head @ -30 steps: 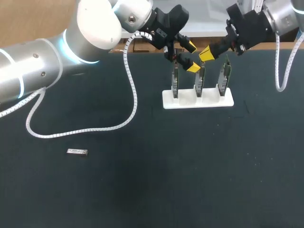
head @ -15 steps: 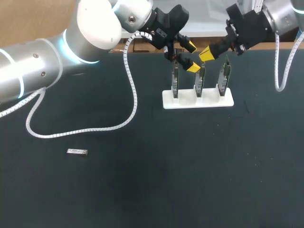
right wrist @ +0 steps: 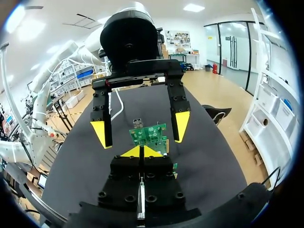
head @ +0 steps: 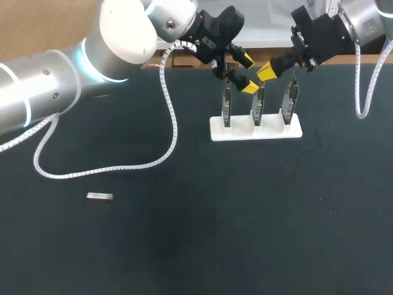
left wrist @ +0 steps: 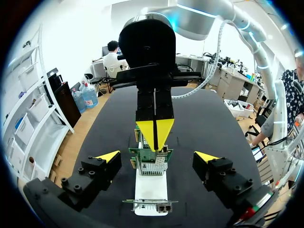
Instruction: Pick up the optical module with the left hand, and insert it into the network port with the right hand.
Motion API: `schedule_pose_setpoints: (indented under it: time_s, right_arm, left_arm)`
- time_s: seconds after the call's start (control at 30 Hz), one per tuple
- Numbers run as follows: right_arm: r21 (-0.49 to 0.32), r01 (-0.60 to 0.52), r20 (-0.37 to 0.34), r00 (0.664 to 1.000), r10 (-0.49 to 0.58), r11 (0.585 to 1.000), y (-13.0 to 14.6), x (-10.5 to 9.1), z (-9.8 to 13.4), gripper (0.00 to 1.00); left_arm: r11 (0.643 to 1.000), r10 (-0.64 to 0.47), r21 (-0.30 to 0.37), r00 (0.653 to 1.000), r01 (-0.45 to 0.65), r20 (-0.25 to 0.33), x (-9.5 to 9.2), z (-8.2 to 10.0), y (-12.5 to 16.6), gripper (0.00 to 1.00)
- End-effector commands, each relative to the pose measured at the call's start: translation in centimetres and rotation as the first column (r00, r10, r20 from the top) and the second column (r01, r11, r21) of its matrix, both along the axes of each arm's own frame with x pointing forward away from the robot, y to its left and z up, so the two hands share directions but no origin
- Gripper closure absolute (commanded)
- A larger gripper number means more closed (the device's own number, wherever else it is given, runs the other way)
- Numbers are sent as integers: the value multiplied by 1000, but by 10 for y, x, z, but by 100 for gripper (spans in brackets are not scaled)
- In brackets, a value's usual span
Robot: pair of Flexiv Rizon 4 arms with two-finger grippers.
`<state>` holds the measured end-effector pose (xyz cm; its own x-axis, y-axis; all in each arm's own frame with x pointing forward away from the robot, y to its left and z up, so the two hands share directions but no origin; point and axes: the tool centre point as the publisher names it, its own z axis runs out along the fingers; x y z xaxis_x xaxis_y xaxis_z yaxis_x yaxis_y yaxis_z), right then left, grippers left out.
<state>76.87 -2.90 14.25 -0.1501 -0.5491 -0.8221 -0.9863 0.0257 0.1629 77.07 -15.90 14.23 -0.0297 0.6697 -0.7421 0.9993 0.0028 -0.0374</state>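
Well, optical module [head: 100, 196] lies flat on the dark table [head: 184, 246], over toward its left side, well apart from both arms; any markings too small to read. Far side, approx. centre: white holder [head: 256, 129] w/ three green cards [head: 258, 106] upright in it. Left fingers [head: 245, 59] hang spread apart over the cards, gripping nothing. Right fingers [head: 266, 70] face them, yellow tips pressed together, just above the middle card.

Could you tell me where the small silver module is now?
In the head view, the small silver module lies flat on the table's left side, near the white cable loop, far from the white stand.
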Motion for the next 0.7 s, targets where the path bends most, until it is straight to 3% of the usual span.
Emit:
schedule_pose_setpoints:
  time_s: [0.03, 0.43, 0.7]
  right_arm:
    - [15, 2, 7, 1000, -2, 1000, -1, 0, -1, 100]
    - [76, -13, 41, 999, 10, 997, -31, -2, 38, 100]
    - [47, -34, 20, 999, 33, 998, -73, -2, 40, 100]
  left_arm:
    - [1000, -2, 0, 1000, 2, 0, 1, -1, 0, 0]
    - [1000, -2, 0, 1000, 2, 0, 1, -1, 0, 0]
    - [1000, -2, 0, 1000, 2, 0, 1, -1, 0, 0]
